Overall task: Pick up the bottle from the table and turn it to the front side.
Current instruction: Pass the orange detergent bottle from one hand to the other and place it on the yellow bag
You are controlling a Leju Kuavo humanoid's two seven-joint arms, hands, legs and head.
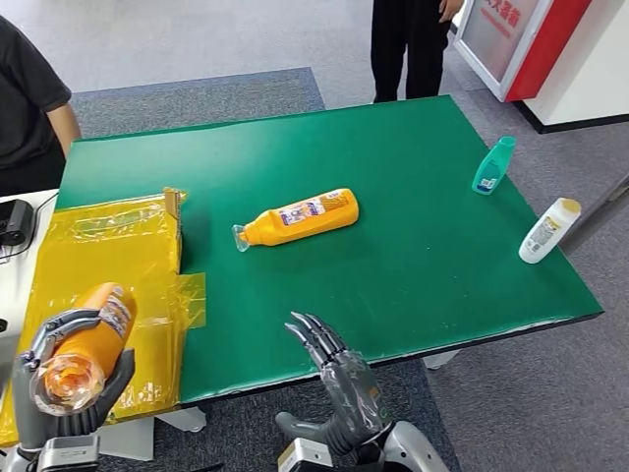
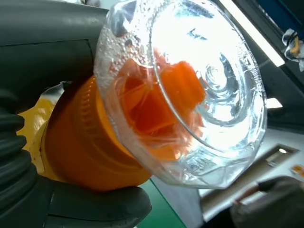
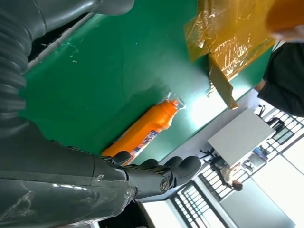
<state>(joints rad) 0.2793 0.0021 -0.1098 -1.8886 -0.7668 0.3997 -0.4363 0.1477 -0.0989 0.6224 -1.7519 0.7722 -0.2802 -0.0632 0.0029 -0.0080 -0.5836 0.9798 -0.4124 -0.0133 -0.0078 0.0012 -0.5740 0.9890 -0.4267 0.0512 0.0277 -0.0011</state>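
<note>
My left hand [image 1: 63,388] grips an orange bottle [image 1: 88,344] with a clear cap, raised over the table's near left corner with the cap toward me. In the left wrist view the clear cap [image 2: 201,90] and the orange neck [image 2: 90,147] loom close beside my thumb [image 2: 97,209]. A second orange bottle [image 1: 301,217] lies on its side in the middle of the green table [image 1: 416,285], cap to the left; the right wrist view shows this lying bottle [image 3: 143,133] too. My right hand [image 1: 341,383] hovers open at the near edge, fingers [image 3: 172,171] spread, holding nothing.
A yellow plastic-wrapped box [image 1: 111,256] covers the table's left side. A teal bottle [image 1: 493,165] and a white bottle [image 1: 548,229] lie near the right edge. One person [image 1: 29,98] sits at the far left, another [image 1: 412,44] stands behind the table.
</note>
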